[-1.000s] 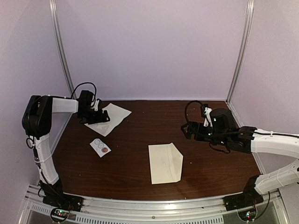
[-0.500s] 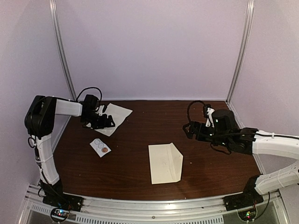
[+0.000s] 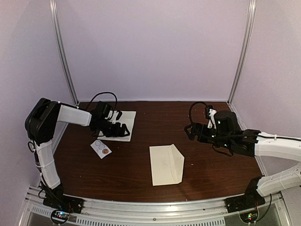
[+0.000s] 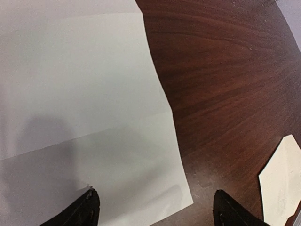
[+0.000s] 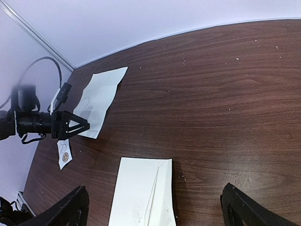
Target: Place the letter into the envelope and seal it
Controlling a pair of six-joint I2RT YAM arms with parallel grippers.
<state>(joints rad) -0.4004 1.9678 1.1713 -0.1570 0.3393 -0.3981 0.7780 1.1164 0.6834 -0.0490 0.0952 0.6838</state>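
Up at 10 o'clock, my left pincer hangs wide open over the white paper, holding nothing. Envelope lies flat near 6, right pincer wide at 3. Paper's thin & flat, so I cd slip off or crumple it.

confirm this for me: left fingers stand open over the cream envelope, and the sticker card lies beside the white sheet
Not quite. The left fingers stand open over the creased white sheet, not the cream envelope, which lies apart from it; the left wrist view shows this. The sticker card does lie beside the sheet.
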